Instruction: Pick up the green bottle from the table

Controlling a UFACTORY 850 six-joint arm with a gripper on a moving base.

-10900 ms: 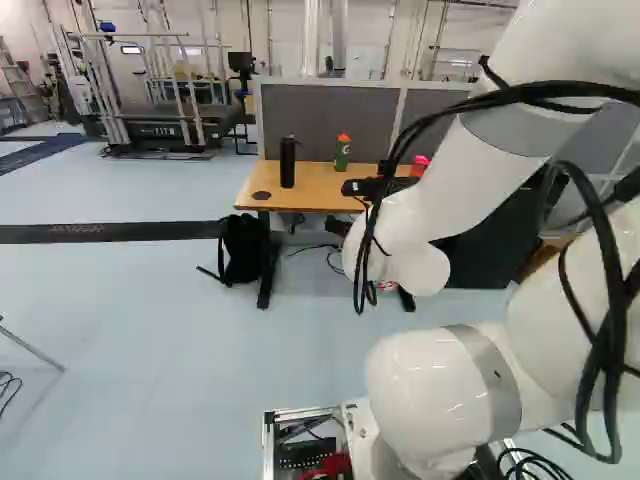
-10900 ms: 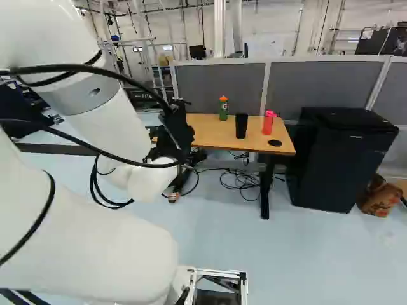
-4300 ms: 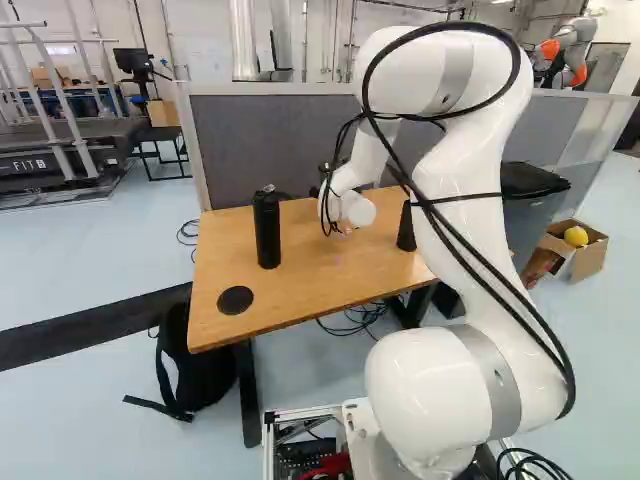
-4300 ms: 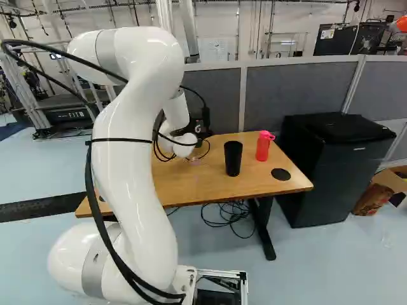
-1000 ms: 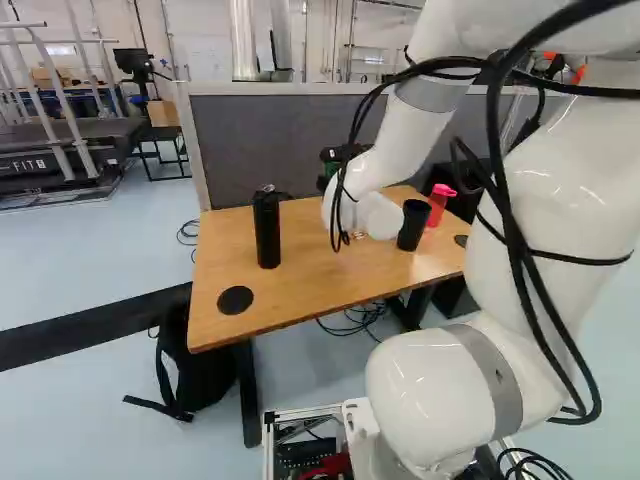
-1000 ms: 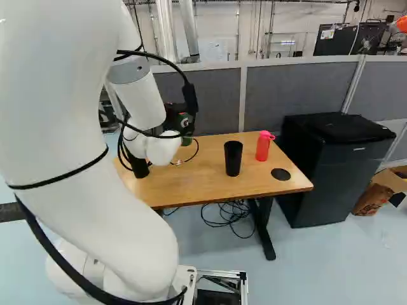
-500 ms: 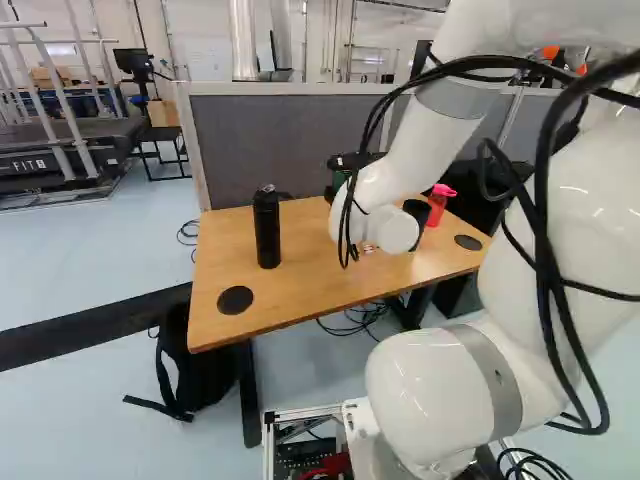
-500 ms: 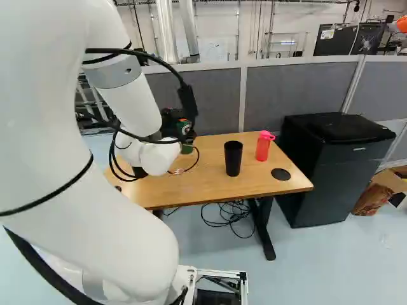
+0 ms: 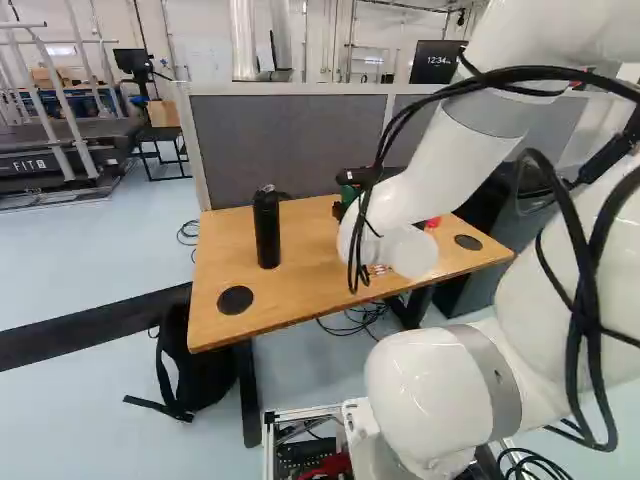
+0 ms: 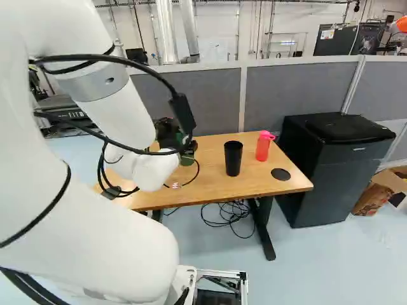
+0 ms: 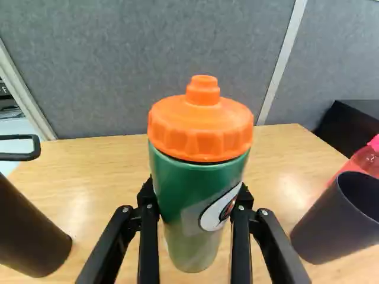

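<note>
Green bottle pinched mid-body, still on the counter; lift gently

Green bottle (image 11: 177,186) sits between the jaws, one jaw each side of the body, well below the orange cap (image 11: 201,131). Jaws read closed on it, not spread. Bottle close to upright. Can't fully confirm base contact, but it looks to be still resting on the counter (image 11: 95,183).

Handling, my guess: squeeze-type plastic, walls give a bit, so moderate force. Fill unknown; if full, expect decent weight and some slosh. Smooth skin, could slip or rotate in the pinch. Not fragile. Mid-body is the right hold; cap is a poor one, could twist or pop off. Next: go straight up, slow, check for creep, then pull back.

Surface: flat wood-look top, slightly glossy. Black flask (image 9: 267,230) stands outside one jaw, its loop handle level with the cap in the wrist view. Black cup (image 10: 233,158) is outside the other jaw, apart from it, pink bottle (image 10: 262,147) just past the cup. Keep sideways moves small until above all three.

Room: grey partition (image 11: 118,59) ahead of the jaws, behind the counter, so don't push forward. Black fridge (image 10: 337,168) beyond the cup side. Backpack (image 9: 200,365) on the floor by the counter leg, flask side; loose cables (image 10: 230,215) under the top. Mind both if the base drives.
</note>
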